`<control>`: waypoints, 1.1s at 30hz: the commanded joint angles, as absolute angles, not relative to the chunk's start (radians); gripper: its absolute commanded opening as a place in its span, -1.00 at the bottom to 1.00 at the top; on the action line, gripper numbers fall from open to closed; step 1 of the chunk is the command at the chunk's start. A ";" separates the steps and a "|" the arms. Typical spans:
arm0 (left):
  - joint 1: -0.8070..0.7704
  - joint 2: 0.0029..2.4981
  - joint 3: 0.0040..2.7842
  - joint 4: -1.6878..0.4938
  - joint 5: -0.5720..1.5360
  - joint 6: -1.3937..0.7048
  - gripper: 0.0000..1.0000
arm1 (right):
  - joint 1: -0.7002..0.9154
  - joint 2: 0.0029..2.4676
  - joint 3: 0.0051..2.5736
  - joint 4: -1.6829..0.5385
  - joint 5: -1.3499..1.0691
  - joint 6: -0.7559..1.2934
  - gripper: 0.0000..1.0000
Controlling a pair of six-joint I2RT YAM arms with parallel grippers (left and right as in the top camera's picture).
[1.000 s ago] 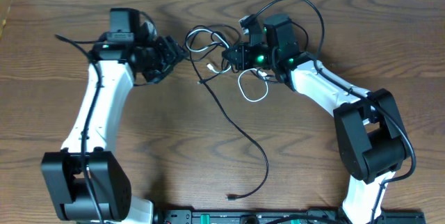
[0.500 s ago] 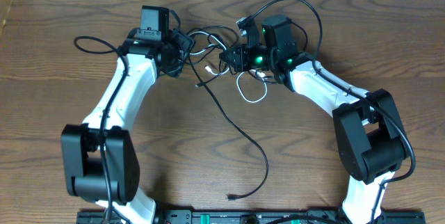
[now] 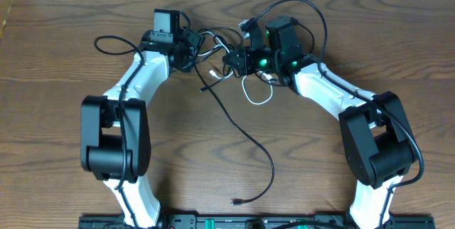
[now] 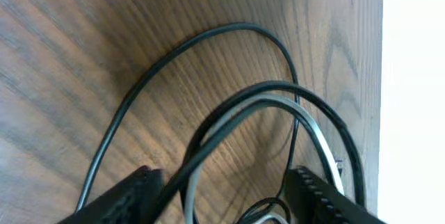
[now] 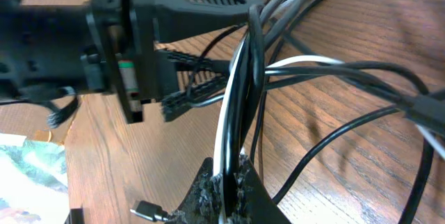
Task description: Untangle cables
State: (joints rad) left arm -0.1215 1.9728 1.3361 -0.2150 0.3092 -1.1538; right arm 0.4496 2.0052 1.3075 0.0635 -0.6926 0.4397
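The cables are knotted together at the back middle of the table (image 3: 217,51). A white loop (image 3: 257,94) hangs out toward the front. One long black cable (image 3: 245,133) trails forward to a plug (image 3: 238,202). My right gripper (image 3: 234,60) (image 5: 233,182) is shut on a white strand and a black strand, side by side. My left gripper (image 3: 201,44) (image 4: 226,203) is open at the left side of the knot. Black and grey-white cable loops (image 4: 264,106) pass between its two fingers (image 4: 132,196). In the left wrist view, those fingers (image 5: 201,5) straddle the same bundle.
The table's far edge (image 4: 381,78) runs just behind the knot, with a white wall beyond. Thick black arm cables (image 3: 106,43) arc behind the right arm (image 3: 313,8) and loop left of the left arm. A small dark plug (image 5: 149,211) lies on the wood.
The left arm has swung right and toward the back into the knot. Its jaws now straddle the cable loops and have narrowed slightly. The right gripper has stayed put, still shut.
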 commanded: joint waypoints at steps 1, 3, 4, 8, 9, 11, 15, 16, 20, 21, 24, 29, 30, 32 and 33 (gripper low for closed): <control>-0.122 2.020 1.332 -0.202 0.350 -1.172 -0.11 | 0.460 1.982 1.305 0.061 -0.717 0.421 -0.98; -0.122 2.030 1.332 -0.203 0.356 -1.167 -0.43 | 0.460 1.982 1.305 0.060 -0.717 0.421 -0.98; -0.122 2.030 1.332 -0.202 0.358 -1.159 -0.50 | 0.460 1.982 1.305 0.060 -0.717 0.421 -0.98; -0.122 2.030 1.332 -0.187 0.367 -1.118 -0.53 | 0.460 1.982 1.305 0.060 -0.717 0.421 -0.98; -0.122 2.030 1.332 -0.188 0.369 -1.116 -0.53 | 0.460 1.982 1.305 0.060 -0.717 0.421 -0.98; -0.121 2.030 1.332 -0.184 0.400 -1.070 -0.77 | 0.460 1.982 1.305 0.059 -0.717 0.421 -0.98; -0.092 2.028 1.333 -0.128 0.662 -0.786 -0.85 | 0.458 1.982 1.305 0.054 -0.696 0.398 -0.98; -0.076 2.027 1.333 -0.118 0.756 -0.713 -0.85 | 0.458 1.982 1.305 0.044 -0.678 0.385 -0.98; -0.005 2.026 1.333 -0.117 1.070 -0.596 -0.85 | 0.458 1.982 1.305 -0.023 -0.588 0.338 -0.98; 0.013 2.026 1.333 -0.117 1.145 -0.584 -0.85 | 0.458 1.982 1.305 -0.044 -0.557 0.324 -0.98; 0.066 2.026 1.333 -0.112 1.356 -0.532 -0.85 | 0.458 1.982 1.305 -0.091 -0.465 0.279 -0.98; 0.141 2.026 1.333 -0.112 1.574 -0.427 -0.85 | 0.457 1.982 1.305 -0.125 -0.323 0.193 -0.98; 0.154 2.026 1.332 -0.118 1.573 -0.430 -0.85 | 0.457 1.982 1.305 -0.130 -0.293 0.178 -0.98; 0.179 2.026 1.332 -0.118 1.573 -0.479 -0.85 | 0.457 1.982 1.305 -0.139 -0.199 0.145 -0.98; 0.189 2.026 1.332 -0.118 1.573 -0.517 -0.85 | 0.457 1.982 1.305 -0.143 -0.160 0.124 -0.98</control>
